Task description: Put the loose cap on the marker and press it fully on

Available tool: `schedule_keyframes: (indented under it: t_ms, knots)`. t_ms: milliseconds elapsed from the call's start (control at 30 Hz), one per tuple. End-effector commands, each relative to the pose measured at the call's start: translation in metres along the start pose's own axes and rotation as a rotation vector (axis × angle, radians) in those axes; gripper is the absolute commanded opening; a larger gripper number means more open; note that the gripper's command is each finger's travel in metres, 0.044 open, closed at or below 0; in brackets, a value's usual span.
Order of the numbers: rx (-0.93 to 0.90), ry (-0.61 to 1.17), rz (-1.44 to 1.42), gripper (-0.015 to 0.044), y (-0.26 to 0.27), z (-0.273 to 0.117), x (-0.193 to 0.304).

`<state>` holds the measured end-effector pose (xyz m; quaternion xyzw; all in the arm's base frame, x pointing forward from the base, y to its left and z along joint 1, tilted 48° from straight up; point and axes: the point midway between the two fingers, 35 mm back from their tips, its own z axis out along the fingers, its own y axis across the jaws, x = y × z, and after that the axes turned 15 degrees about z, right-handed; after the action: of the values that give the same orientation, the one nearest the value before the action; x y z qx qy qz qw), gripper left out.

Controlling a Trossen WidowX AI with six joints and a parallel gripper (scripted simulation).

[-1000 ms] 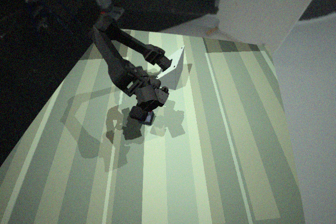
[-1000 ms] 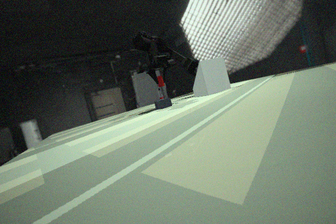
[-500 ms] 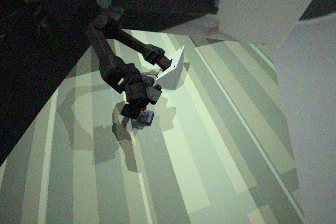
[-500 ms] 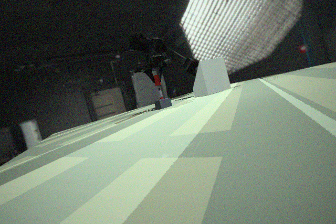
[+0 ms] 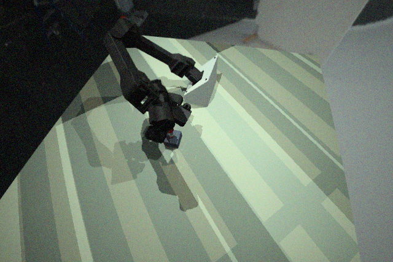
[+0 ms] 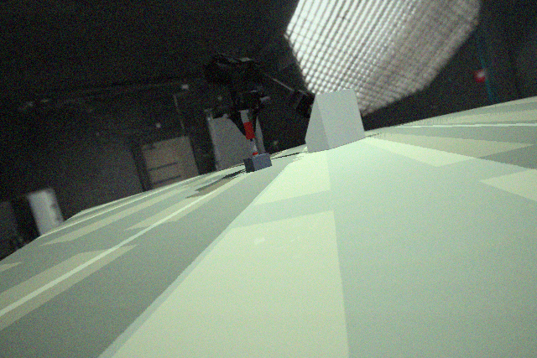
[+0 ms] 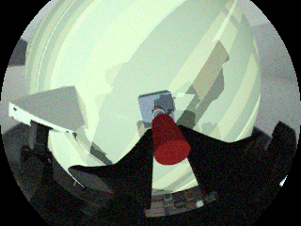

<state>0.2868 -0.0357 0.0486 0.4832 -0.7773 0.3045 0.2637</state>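
The gripper (image 7: 168, 157) pinched the red cap (image 7: 169, 139), held directly above the marker (image 6: 252, 143) standing in the holder block (image 6: 258, 162)

— What are we seeing on the table (image 5: 241, 170) here?

— Pale green and grey stripes running diagonally across the top view, with dark shadows pooled left of centre.

— And sitting on it?

— We've got the small blue-grey holder block (image 5: 175, 140) just left of centre, and a white wedge block (image 5: 202, 86) above it, nearer the top edge, well apart.
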Motion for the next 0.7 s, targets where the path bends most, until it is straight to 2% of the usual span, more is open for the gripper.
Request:
schedule_keyframes:
  t_ms: [0, 667]
  knots:
    - [0.004, 0.001, -0.003, 0.0000, 0.000, 0.007, 0.000]
    - [0.005, 0.004, -0.003, 0.0000, 0.000, 0.038, 0.002]
